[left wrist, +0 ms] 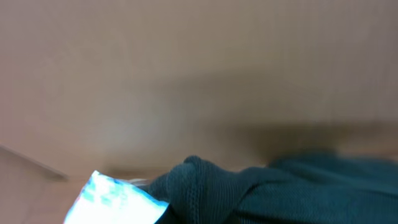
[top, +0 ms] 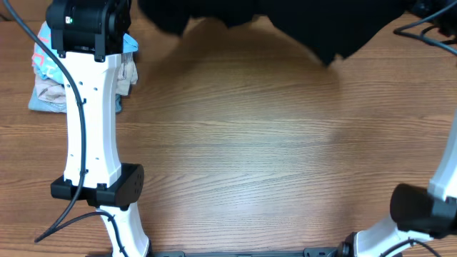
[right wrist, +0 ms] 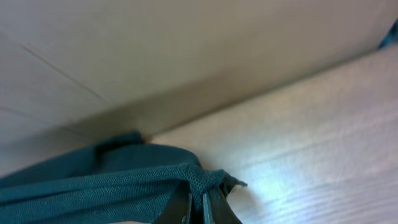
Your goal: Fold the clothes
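Wood-grain tabletop (top: 250,164) stretches below me. Right gripper (right wrist: 200,210) is clamped on a corner of the large black soft-fabric garment (top: 321,28), which is up in the air at the table's far edge. Left gripper is closed with cloth bunched at it. I'd keep that edge taut and level.

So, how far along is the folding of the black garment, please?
Nothing looks folded yet: the black garment is held up in the air between both end effectors. In hand: the right end effector is shut on a pinch of its fabric; the left end effector has its fingers out of view. Left: spreading it flat, then every fold.
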You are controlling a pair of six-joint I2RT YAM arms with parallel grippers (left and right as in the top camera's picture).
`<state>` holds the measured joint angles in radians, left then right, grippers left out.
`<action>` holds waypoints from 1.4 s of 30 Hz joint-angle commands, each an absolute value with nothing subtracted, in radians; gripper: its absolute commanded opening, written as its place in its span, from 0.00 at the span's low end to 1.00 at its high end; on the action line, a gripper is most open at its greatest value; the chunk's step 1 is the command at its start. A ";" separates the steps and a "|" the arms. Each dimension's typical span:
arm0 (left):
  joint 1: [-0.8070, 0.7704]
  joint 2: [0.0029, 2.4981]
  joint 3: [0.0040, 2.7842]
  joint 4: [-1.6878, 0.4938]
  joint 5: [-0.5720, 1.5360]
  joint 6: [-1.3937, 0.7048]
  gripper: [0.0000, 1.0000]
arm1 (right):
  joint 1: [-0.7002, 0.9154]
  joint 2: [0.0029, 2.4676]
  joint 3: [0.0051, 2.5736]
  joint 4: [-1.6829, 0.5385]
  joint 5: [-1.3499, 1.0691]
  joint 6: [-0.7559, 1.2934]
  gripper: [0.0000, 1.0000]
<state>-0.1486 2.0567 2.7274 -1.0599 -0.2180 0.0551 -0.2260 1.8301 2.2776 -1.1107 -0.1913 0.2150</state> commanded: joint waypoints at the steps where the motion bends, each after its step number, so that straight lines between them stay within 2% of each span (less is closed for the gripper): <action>1: -0.118 2.109 2.750 -1.169 -0.180 0.059 0.04 | -0.236 1.876 2.229 -1.142 -0.160 0.208 0.04; 14: -0.118 2.149 2.750 -1.692 -0.162 -0.107 0.04 | -0.236 1.874 2.190 -1.577 -0.204 0.210 0.04; 21: -0.120 2.128 2.624 -1.690 0.002 -0.102 0.04 | -0.234 1.840 2.165 -1.694 -0.204 0.213 0.04; 26: -0.121 2.088 2.418 -1.690 0.001 -0.113 0.04 | -0.213 1.688 1.938 -1.665 -0.200 0.241 0.04; 33: -0.121 2.000 2.180 -1.690 -0.017 -0.166 0.04 | -0.162 1.400 1.457 -1.515 -0.190 0.359 0.04; 42: -0.139 1.858 1.869 -1.688 -0.024 -0.209 0.04 | -0.163 1.261 1.176 -1.527 -0.152 0.459 0.04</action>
